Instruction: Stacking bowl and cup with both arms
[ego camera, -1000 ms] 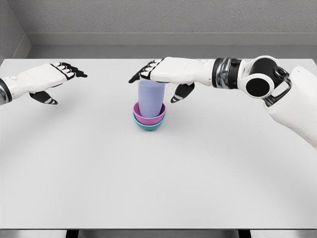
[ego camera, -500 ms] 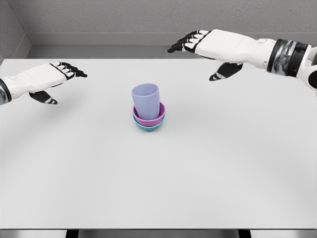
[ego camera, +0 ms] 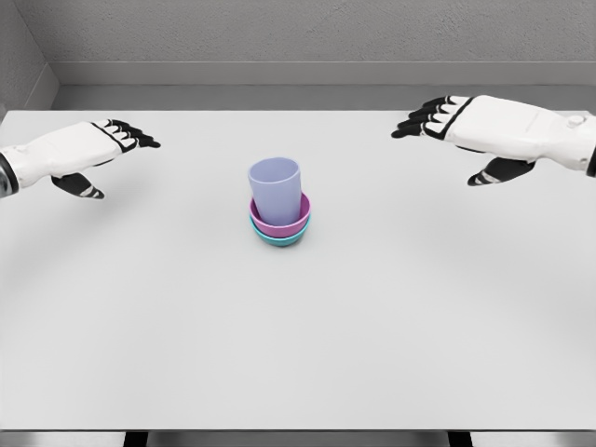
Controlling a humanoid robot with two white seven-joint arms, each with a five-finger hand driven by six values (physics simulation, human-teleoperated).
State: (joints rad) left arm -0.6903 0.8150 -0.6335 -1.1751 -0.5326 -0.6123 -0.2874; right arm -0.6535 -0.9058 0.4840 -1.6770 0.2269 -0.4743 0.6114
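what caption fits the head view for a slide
Lavender cup nested in pink bowl atop teal bowl, open left hand and right hand hovering apart.

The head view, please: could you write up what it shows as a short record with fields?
cup: lavender cup, upright, standing in the pink bowl
pink bowl: pink bowl, nested in the teal bowl
teal bowl: teal bowl, on the table, bottom of the stack
table: white table
left hand: left hand, open, at the left edge, holding nothing
right hand: right hand, open, upper right, apart from the stack
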